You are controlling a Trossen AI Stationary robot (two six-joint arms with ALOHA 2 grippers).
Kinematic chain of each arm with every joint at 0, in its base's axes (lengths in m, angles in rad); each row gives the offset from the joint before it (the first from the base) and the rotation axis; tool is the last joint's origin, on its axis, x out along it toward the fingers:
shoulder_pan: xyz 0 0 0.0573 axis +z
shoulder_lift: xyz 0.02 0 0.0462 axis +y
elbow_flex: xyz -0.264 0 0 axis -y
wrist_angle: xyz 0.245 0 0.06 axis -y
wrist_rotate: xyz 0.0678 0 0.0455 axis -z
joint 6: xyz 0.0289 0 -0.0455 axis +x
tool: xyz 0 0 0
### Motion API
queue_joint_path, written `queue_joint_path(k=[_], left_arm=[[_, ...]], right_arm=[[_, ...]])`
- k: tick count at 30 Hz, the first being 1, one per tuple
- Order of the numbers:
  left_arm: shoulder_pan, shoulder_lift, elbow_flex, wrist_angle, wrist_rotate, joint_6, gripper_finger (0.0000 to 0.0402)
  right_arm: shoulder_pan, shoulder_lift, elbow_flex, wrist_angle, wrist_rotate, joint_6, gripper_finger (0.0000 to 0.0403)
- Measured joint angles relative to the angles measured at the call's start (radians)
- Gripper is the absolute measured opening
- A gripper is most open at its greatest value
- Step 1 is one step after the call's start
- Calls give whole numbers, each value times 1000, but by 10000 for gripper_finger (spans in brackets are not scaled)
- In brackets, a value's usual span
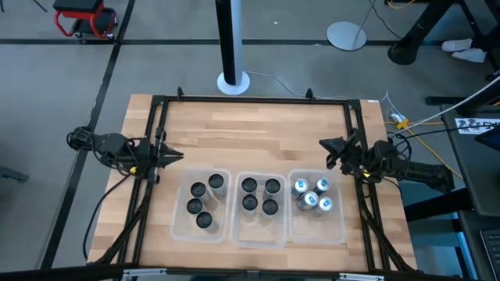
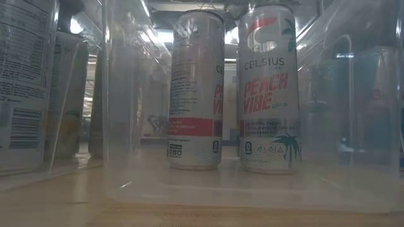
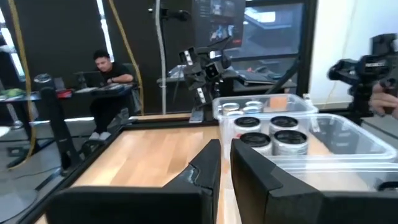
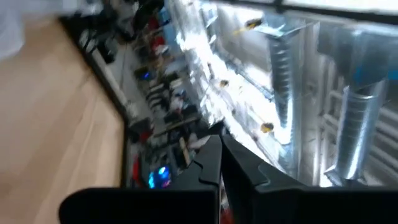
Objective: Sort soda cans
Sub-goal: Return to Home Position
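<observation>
Three clear bins stand side by side near the table's front edge. The left bin (image 1: 178, 226) and the middle bin (image 1: 259, 238) each hold several dark-topped soda cans (image 1: 197, 190) (image 1: 249, 186), standing upright. The right bin (image 1: 316, 232) holds several silver-topped cans (image 1: 310, 200). The low view shows two upright cans (image 2: 196, 88) (image 2: 268, 88) through a bin wall. My left gripper (image 1: 176, 154) (image 3: 224, 155) is shut and empty beyond the left bin's far left corner. My right gripper (image 1: 324, 144) (image 4: 221, 149) is shut and empty beyond the right bin's far side.
A black frame (image 1: 250, 100) runs along the table's far and side edges. Bare wood (image 1: 250, 133) lies between the two grippers, beyond the bins. A pole base (image 1: 233, 81) stands behind the table. A person (image 3: 109, 74) sits at a desk in the room.
</observation>
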Motion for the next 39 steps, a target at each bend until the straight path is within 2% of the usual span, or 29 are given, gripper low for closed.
queue_joint_path(k=[8, 16, 24, 27, 30, 34, 39], left_arm=[[0, 0, 0, 0, -43, 1, 30], [0, 0, 0, 1, -54, 3, 31], [0, 0, 0, 3, -97, -58, 31], [0, 1, -53, 69, -108, -43, 31], [7, 3, -148, 201, -145, 2, 31], [58, 1, -235, 337, -145, 55, 31], [167, 0, -262, 360, -17, 52, 31]], right_arm=[[1, -2, -1, -105, 116, -29, 12], [2, -2, -3, -207, 111, -27, 12], [2, -2, -3, -212, 110, -28, 12], [2, -2, -3, -213, 110, -29, 12], [2, -2, -3, -213, 110, -30, 12], [2, -2, -3, -213, 110, -31, 12], [2, -2, -3, -213, 110, -32, 12]])
